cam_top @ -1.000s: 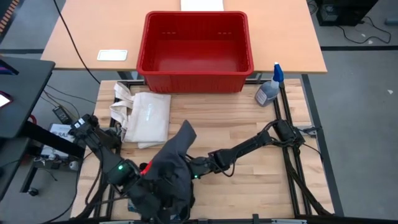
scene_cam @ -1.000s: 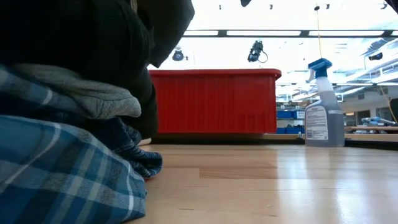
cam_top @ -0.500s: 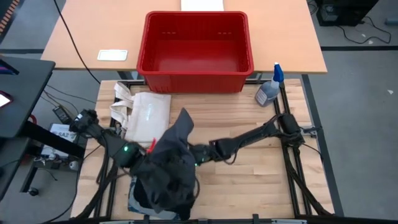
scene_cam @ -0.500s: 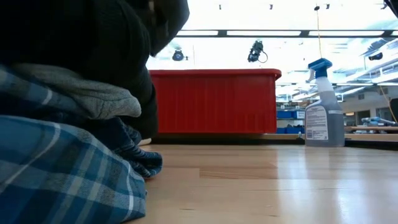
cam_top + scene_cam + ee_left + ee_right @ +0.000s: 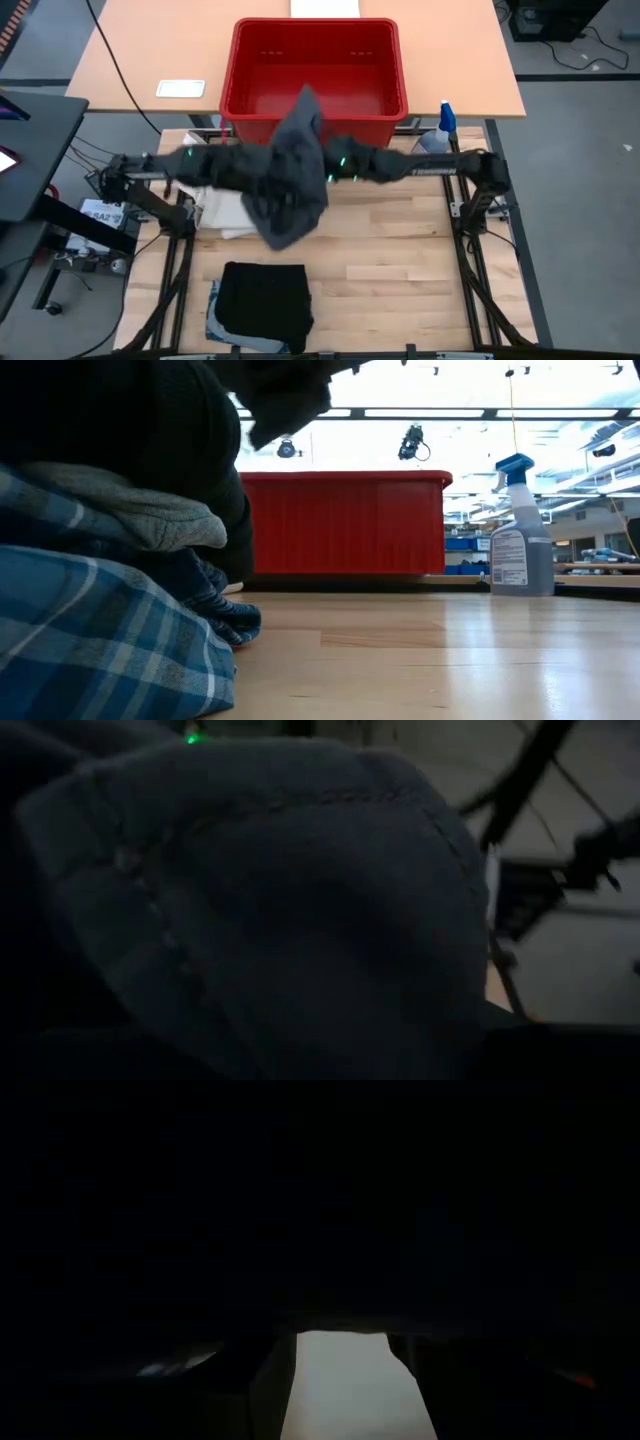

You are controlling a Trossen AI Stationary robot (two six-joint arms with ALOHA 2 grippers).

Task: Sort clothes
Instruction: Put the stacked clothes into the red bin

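High view shows both arms stretched toward each other across the far part of the worktop, with the dark grey cloth hanging between them. The left gripper meets the cloth from the left side and the right gripper meets it from the right side. Both grippers are holding the fabric, but the cloth covers them, so I cannot tell if the fingers are wide or narrow. The upper tip of the cloth lies over the front wall of the red bin, and its lower part hangs above the worktop, near the white tote bag.

At the near edge of the worktop lies a folded pile: black fabric on top, with the blue-and-white plaid cloth showing under its left edge. In the low view the plaid cloth fills the left side, with a grey garment on it, and the dark grey cloth hangs at the top.

A spray bottle stands beside the right front corner of the bin. In the left wrist view, only dark cloth with stitched seams is close to the camera. The right wrist view is almost fully dark.
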